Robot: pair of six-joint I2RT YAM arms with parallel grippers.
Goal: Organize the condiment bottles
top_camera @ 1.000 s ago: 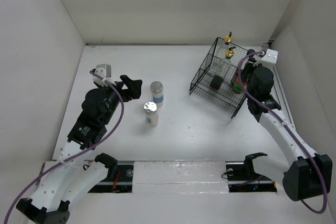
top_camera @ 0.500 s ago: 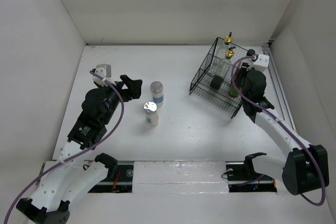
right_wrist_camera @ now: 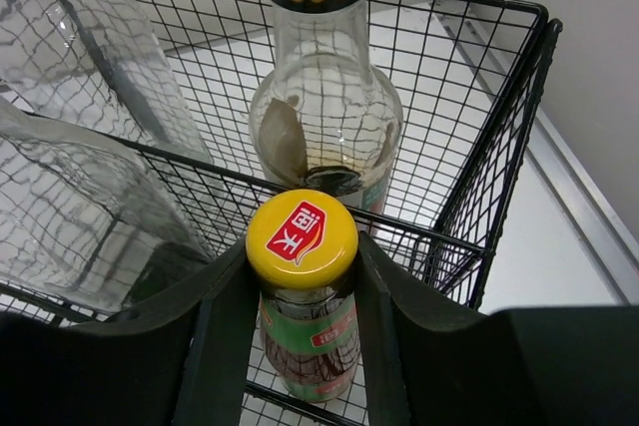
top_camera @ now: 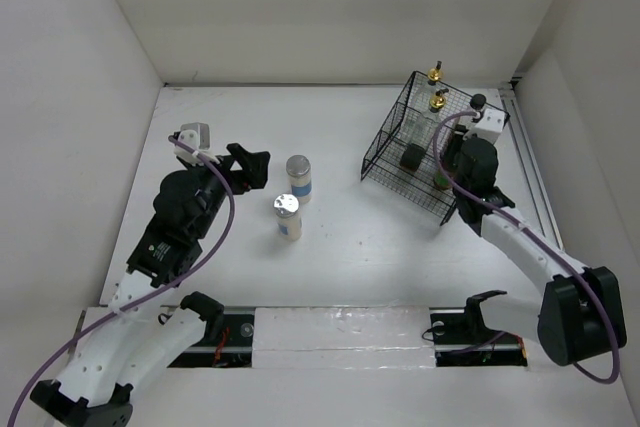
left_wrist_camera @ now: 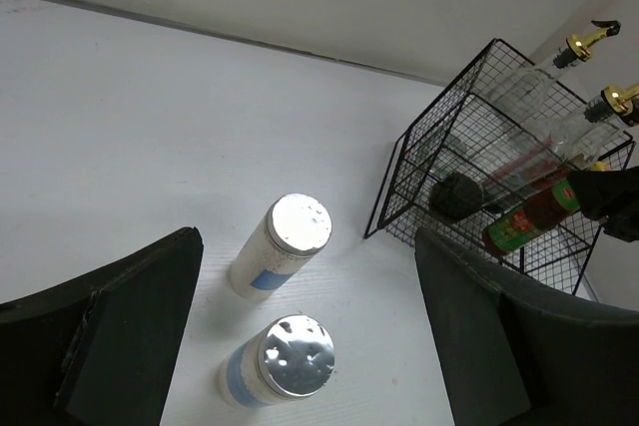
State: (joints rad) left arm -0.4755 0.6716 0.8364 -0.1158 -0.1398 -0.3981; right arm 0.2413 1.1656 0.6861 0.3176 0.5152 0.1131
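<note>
right gripper (right_wrist_camera: 303, 286) clamped on yellow-capped bottle (right_wrist_camera: 302, 238) inside wire basket (top_camera: 385, 147), far right corner, left gripper (top_camera: 252, 167) fingers spread, near silver-lidded jars (left_wrist_camera: 283, 246) (left_wrist_camera: 280, 361) mid-table

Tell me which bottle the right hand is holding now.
The small yellow-capped bottle with a green label: it sits between the fingers of the right hand. The black-capped bottle and the two silver-lidded jars stand free.

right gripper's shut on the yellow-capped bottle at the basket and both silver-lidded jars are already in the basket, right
Not quite. Both jars stand on the table, outside the basket, as the top view shows. The rest holds: the right gripper is shut on the yellow-capped bottle at the basket.
</note>
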